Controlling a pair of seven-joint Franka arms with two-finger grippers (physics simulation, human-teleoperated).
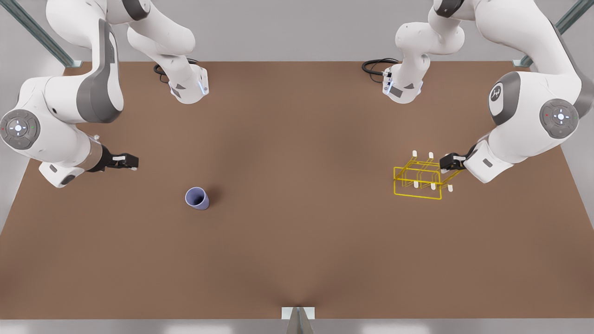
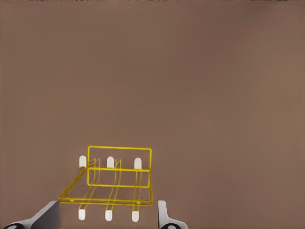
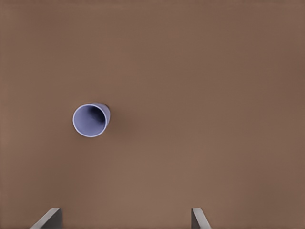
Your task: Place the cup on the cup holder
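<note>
My right gripper (image 1: 131,161) hangs above the brown table (image 1: 297,260) at the front view's left, about nine o'clock from the table's middle, its fingers (image 3: 47,218) spread wide with nothing between them. The cup (image 1: 197,198) stands upright on the table at roughly four o'clock from that gripper, near it but well apart from any contact, its dark mouth facing up; in my right wrist view the cup (image 3: 91,119) sits alone on bare tabletop, ahead of the open fingertips and not between them. Moving across the table toward the front view's right, at about three o'clock from the table's middle, the cup holder (image 1: 420,180) rests on the surface, a yellow wire frame with short white-tipped pegs along two of its sides. My left gripper (image 1: 448,162) hangs just beside the holder's edge, at about two o'clock from the frame. Whether it touches the wire I cannot tell. My left wrist view shows the cup holder (image 2: 112,181) close in front of my spread fingers (image 2: 163,214), which hold nothing. The cup and the cup holder lie well apart, the cup at about nine o'clock from the rack.
</note>
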